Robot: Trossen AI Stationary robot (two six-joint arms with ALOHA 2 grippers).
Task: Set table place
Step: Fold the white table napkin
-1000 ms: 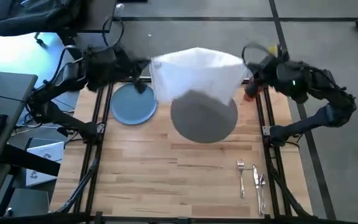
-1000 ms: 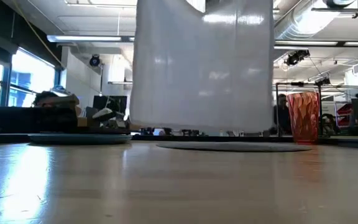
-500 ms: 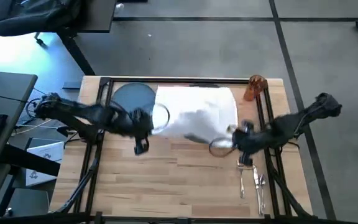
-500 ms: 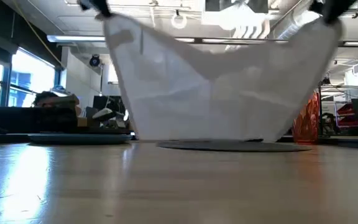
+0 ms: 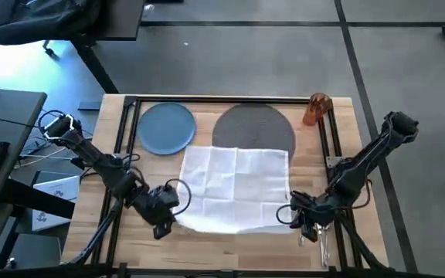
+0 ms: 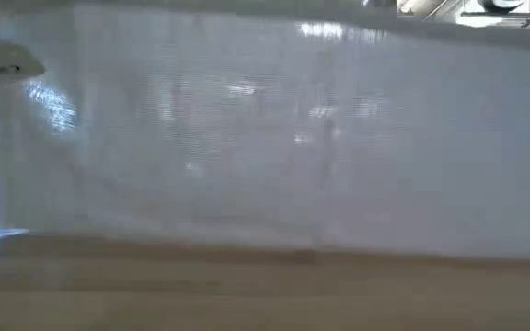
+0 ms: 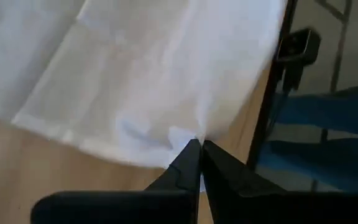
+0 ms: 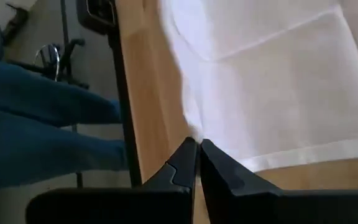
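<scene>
The left gripper (image 5: 173,207) was pinched tight on one near corner of the white napkin (image 5: 236,188). The right gripper (image 5: 292,218) was pinched tight on the other near corner. The napkin was spread out between the two sets of jaws, over the wood table (image 5: 207,247). Its far edge lay on the grey mat (image 5: 253,126). The blue plate (image 5: 166,127) and orange cup (image 5: 315,109) sat past the napkin, far from the jaws.
</scene>
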